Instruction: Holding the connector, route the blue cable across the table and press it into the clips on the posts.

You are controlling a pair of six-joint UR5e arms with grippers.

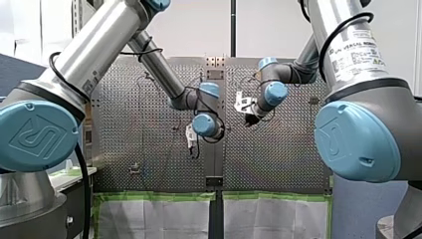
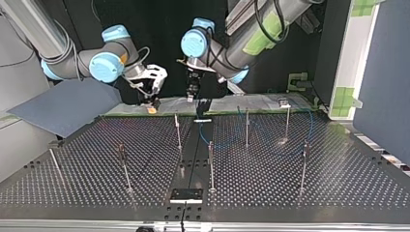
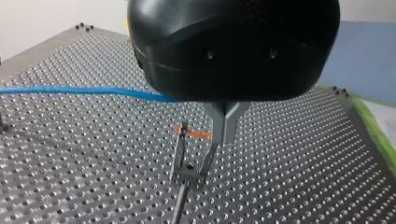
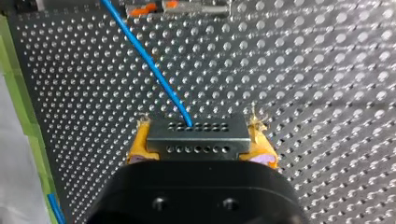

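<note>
Our left arm (image 1: 94, 50) reaches in to the middle, its wrist bent so that the left gripper (image 3: 224, 136) points straight down. Its black body carries metal fingers (image 3: 219, 123) that meet at their tips. Our right arm (image 1: 356, 55) comes in from the other side, wrist tilted toward the middle. There the right gripper (image 4: 201, 135) clamps the connector (image 4: 196, 149) between its yellow pads (image 4: 140, 142). Our two grippers hang near each other, apart.

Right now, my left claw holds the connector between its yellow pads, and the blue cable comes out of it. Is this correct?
Not quite: it is my right claw, not the left, that holds the connector between its yellow pads, and the blue cable comes out of it. The right wrist view shows this.
</note>
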